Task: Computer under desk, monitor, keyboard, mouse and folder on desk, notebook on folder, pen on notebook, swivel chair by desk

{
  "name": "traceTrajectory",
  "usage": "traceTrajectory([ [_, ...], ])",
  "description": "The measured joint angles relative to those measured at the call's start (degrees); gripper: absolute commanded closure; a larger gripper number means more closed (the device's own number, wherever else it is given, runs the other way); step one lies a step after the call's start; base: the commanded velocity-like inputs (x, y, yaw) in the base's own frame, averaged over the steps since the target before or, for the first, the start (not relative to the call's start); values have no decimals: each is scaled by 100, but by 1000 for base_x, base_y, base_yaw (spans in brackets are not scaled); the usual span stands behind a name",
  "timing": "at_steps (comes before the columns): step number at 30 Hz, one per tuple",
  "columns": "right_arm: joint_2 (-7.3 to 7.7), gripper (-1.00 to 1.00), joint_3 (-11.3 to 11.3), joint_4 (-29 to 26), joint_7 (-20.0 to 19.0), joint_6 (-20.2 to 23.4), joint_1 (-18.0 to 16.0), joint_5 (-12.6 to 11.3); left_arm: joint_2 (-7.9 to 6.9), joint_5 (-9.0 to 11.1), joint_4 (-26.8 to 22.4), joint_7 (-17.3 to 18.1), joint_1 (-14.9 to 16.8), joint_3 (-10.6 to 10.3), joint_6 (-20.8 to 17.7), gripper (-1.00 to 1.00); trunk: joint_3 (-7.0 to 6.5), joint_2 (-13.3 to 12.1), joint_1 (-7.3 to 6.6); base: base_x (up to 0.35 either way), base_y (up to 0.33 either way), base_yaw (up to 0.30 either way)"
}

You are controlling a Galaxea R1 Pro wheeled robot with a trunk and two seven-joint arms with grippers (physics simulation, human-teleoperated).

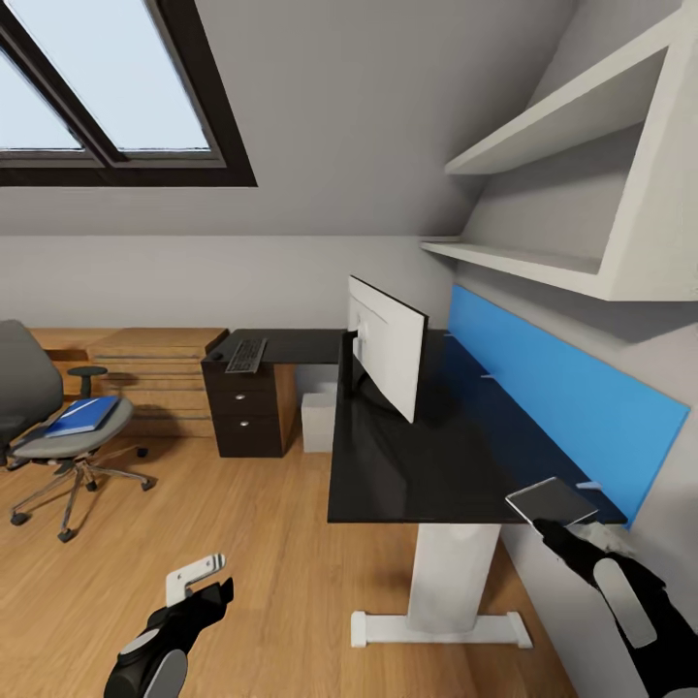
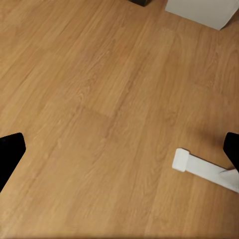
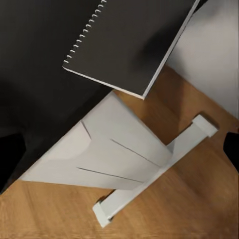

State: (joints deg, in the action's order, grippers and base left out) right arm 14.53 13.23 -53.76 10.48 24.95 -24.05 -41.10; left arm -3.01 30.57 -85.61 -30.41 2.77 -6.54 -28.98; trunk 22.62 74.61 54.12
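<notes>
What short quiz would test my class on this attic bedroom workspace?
1. True or false: the flat bright blue folder lies on the seat of the grey swivel chair.
2. Where is the slim dark-keyed keyboard? A: on the wooden floor. B: on the glossy black desk, above the dark brown drawer unit. C: on the white wall shelf.
3. Fill in: the right gripper is open and empty near a thin dark spiral-bound ____ on the desk's near corner.

Key: 1 true; 2 B; 3 notebook.
</notes>
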Motion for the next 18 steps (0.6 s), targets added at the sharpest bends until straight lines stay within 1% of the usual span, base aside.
traceTrajectory([
  [1, 11, -100, 3, 41, -163, 128, 0, -222, 2, 0, -12, -2, 0, 6, -4, -100, 0, 0, 0, -16, 0, 0],
  [3, 38, -100, 5, 73, -360, 260, 2, -412, 5, -1, -24, -7, 0, 20, -8, -100, 0, 0, 0, -9, 0, 0],
  [4, 159, -100, 11, 212, -766, 454, 7, -665, 9, -2, -38, -20, 0, 42, -13, -100, 0, 0, 0, -3, 0, 0],
  [6, 206, -100, 28, 304, -910, 494, 8, -741, 12, 0, -40, -27, 0, 43, -13, -100, 0, 0, 0, -2, 0, 0],
  [7, 223, -100, 51, 344, -970, 506, 9, -767, 13, 0, -41, -29, 0, 42, -13, -100, 18, 39, 21, -1, 0, 0],
  [8, 246, -100, 131, 399, -1079, 524, 9, -812, 14, 0, -41, -32, 0, 40, -13, -100, 36, 79, 43, -1, 0, 0],
  [11, 265, -100, 317, 460, -1224, 539, 10, -860, 15, -1, -43, -35, 0, 38, -14, -100, 90, 200, 109, 0, 0, 0],
  [12, 271, -100, 454, 501, -1295, 545, 10, -872, 16, -1, -42, -36, 0, 39, -14, -100, 108, 240, 131, 0, 0, 0],
  [18, 280, -100, 909, 601, -1391, 558, 11, -892, 17, -1, -39, -44, 0, 41, -14, -100, 215, 480, 263, 0, 0, 0],
])
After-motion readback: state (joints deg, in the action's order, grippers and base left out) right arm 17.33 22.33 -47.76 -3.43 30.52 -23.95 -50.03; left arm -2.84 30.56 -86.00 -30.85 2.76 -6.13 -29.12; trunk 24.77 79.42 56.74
